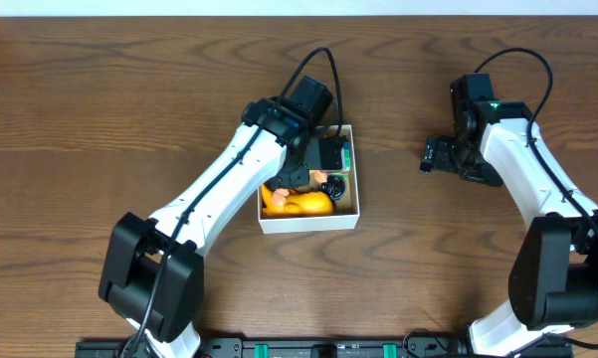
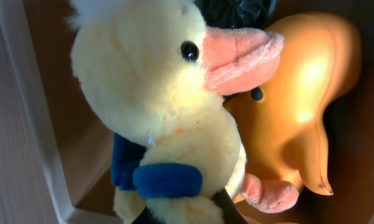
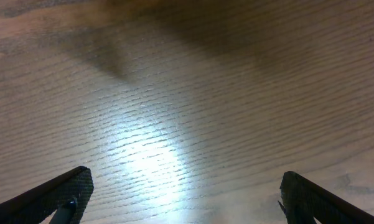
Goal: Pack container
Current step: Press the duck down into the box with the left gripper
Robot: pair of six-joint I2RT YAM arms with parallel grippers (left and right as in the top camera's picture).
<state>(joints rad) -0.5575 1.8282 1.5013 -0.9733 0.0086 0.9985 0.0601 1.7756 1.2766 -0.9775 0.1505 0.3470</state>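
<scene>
Pinching the pale-yellow plush duck (image 2: pixel 155 106) inside the square white-walled cardboard container (image 1: pixel 308 225), my left gripper (image 2: pixel 185 214) should release next, I judge — my right gripper (image 3: pixel 187 199) gapes empty.

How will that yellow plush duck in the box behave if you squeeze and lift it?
Probably soft and floppy: the plush duck looks fuzzy and should squash when gripped. Stuffed cloth, so likely light for its size. The fuzz should resist slipping, unlike the glossy orange toy beside it.

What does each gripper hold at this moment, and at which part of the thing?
The left gripper is shut on the plush duck, pinching its body just beside the blue scarf. The right gripper is open and holds nothing.
</scene>
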